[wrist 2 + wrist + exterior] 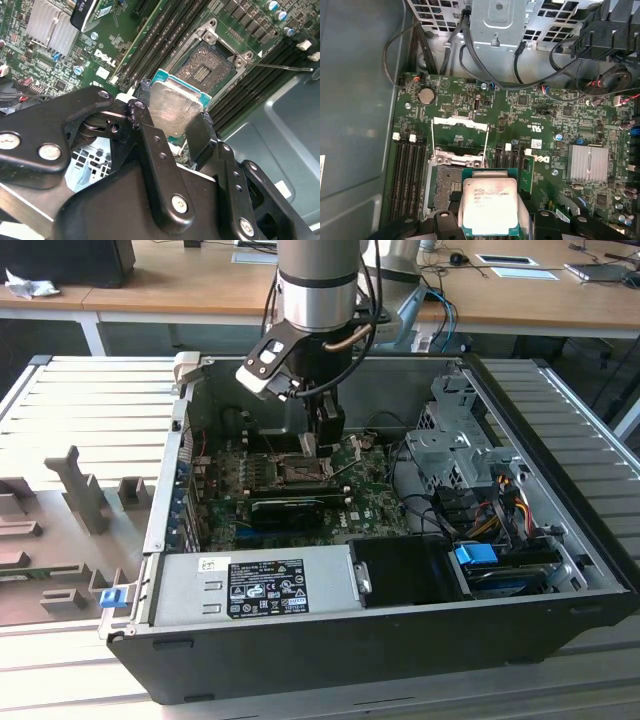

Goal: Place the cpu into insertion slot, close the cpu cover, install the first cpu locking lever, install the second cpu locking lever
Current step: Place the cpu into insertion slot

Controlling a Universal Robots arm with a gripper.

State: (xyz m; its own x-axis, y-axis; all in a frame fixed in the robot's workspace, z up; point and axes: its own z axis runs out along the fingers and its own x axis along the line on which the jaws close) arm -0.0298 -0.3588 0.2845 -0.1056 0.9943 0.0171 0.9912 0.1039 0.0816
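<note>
My gripper [172,117] is shut on the cpu [172,107], a small square chip with a silver-grey top and a green rim, gripped by two opposite edges. In the first wrist view the cpu [490,205] hangs partly over the insertion slot [445,187], a dark pin field in a black frame, offset to one side and not seated. The cpu cover [459,160] stands swung open at the slot's far edge, and thin wire levers [487,137] are raised beside it. In the exterior view the gripper [310,447] hovers just above the insertion slot [300,470] on the motherboard.
The motherboard [370,490] lies in an open black computer case [330,640]. Memory slots [410,175] flank the socket. A finned heatsink [587,162] and a drive cage [455,440] with loose cables [485,75] stand close by. A power supply [250,585] fills the case front.
</note>
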